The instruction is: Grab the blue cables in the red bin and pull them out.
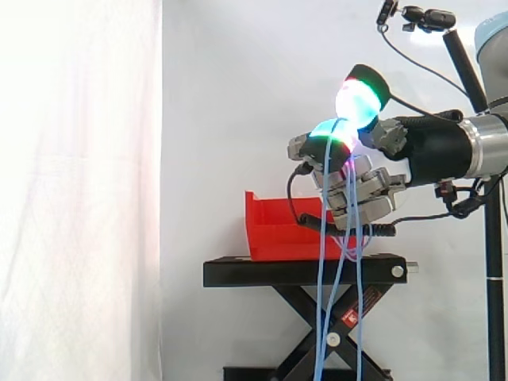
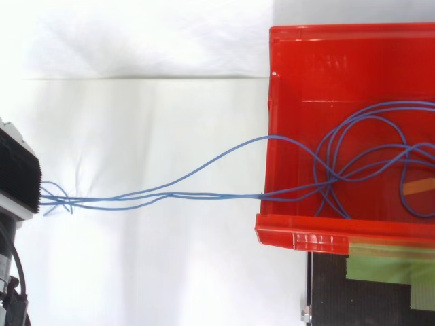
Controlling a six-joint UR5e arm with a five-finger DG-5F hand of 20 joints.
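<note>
Your hand (image 1: 369, 186) is closed in a pinch: two glowing fingertips (image 1: 359, 101) meet with the blue cables (image 2: 88, 200) caught between them, and the other fingers are curled underneath. In the side view you can see several strands drop straight down from that pinch, below the hand, to the bottom edge. Just beyond and below the hand sits the red bin (image 1: 274, 230), with the hanging strands crossing in front of its near end. From above, you'll see the strands run out over one wall of the bin, while the rest of the cables lie looped on the bin's floor. Under the bin is the black stand (image 1: 262, 272), and at the left of the side view hangs the white curtain (image 1: 238, 95).
</note>
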